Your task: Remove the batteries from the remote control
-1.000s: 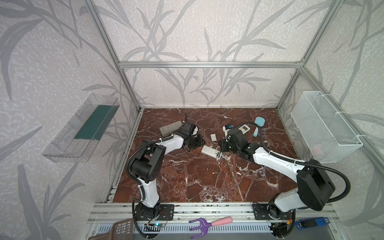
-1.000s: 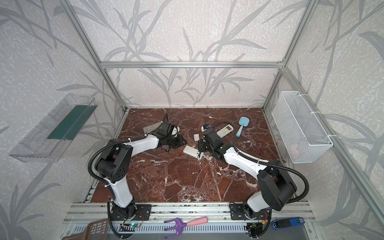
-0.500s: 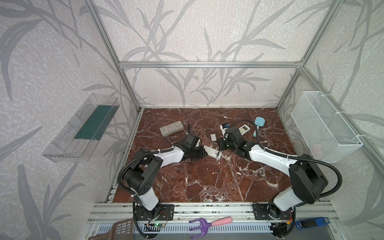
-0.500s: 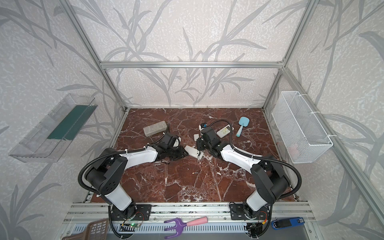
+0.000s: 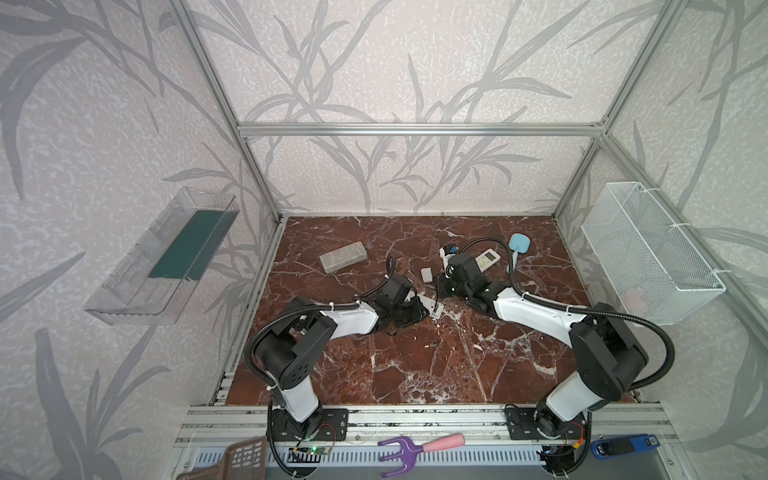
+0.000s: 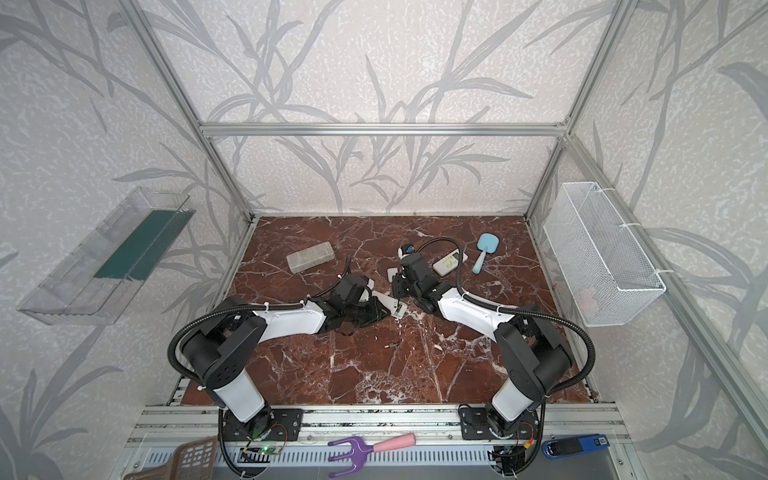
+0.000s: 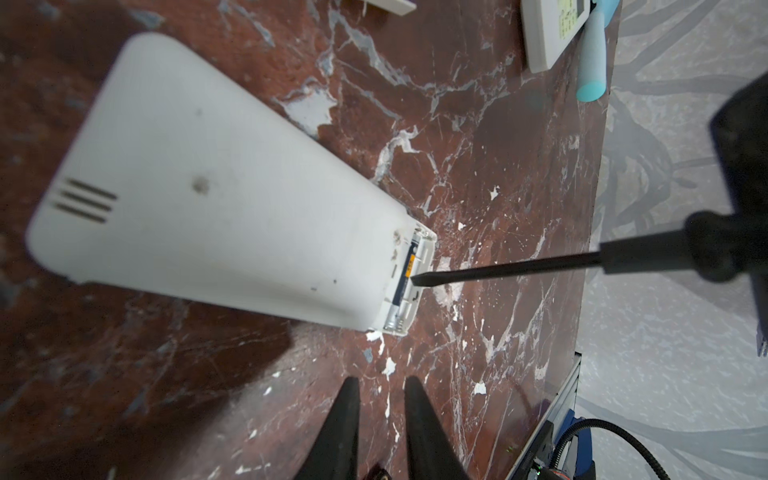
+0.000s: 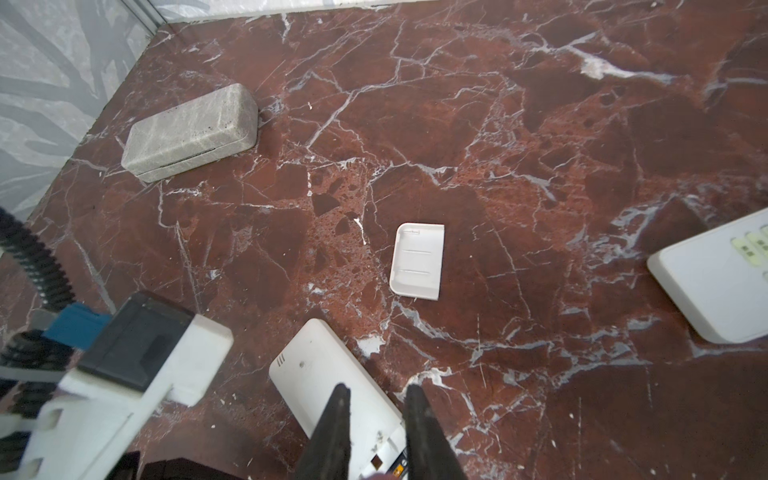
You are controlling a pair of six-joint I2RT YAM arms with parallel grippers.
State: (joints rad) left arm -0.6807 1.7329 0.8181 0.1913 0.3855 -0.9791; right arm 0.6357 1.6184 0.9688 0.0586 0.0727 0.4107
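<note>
Marble tabletop (image 5: 415,374), broad toward its front edge, bears perhaps one battery (image 5: 432,344).

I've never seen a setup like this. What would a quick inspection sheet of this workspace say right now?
Surface: red-brown marble tabletop, white-veined.
Job's things: white remote face down, bay open, a battery inside; bay cover lies apart; a tiny dark cylinder, likely another battery, lies loose.
Clutter: grey case, second remote, blue paddle.
Claws: left claw slightly open, empty, near the remote; right claw appears to hold a screwdriver, tip at the battery.
Cables: black hoses loop along both arms.
Surroundings: wire basket and clear tray on the walls; purple fork on the front rail.
</note>
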